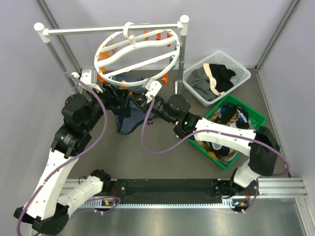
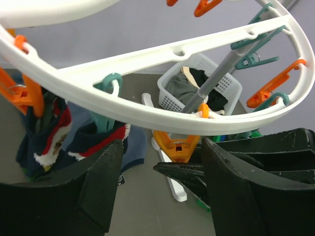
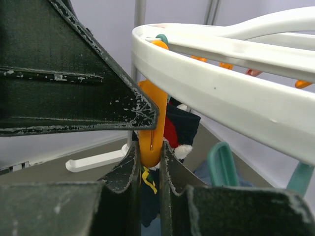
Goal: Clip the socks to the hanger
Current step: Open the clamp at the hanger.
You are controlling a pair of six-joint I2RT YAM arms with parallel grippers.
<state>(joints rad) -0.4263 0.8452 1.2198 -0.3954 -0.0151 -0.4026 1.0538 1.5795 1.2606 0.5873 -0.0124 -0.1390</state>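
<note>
The socks [image 2: 47, 135] that you are working with are hanging under the near side of the hanger [image 2: 147, 113]. They are dark navy with red and white patches. One is dangling below an orange peg at the rim and another below a teal peg beside it. The hanger itself is hanging by its centre hook from the bar of the white rack [image 1: 113, 28] at the back of the table [image 1: 123, 162].

Your right gripper [image 3: 149, 150] is clamping an orange clip [image 3: 150, 113] just under the ring, with the fingers squeezing it from both sides. Your left gripper [image 2: 162, 162] is hovering just below the ring with its jaws standing wide apart and gripping nothing.

A blue-grey garment [image 1: 129, 122] is lying on the table beneath both grippers. A white basket [image 1: 243, 73] and a green basket [image 1: 258, 118] of clothes are sitting to your right.
</note>
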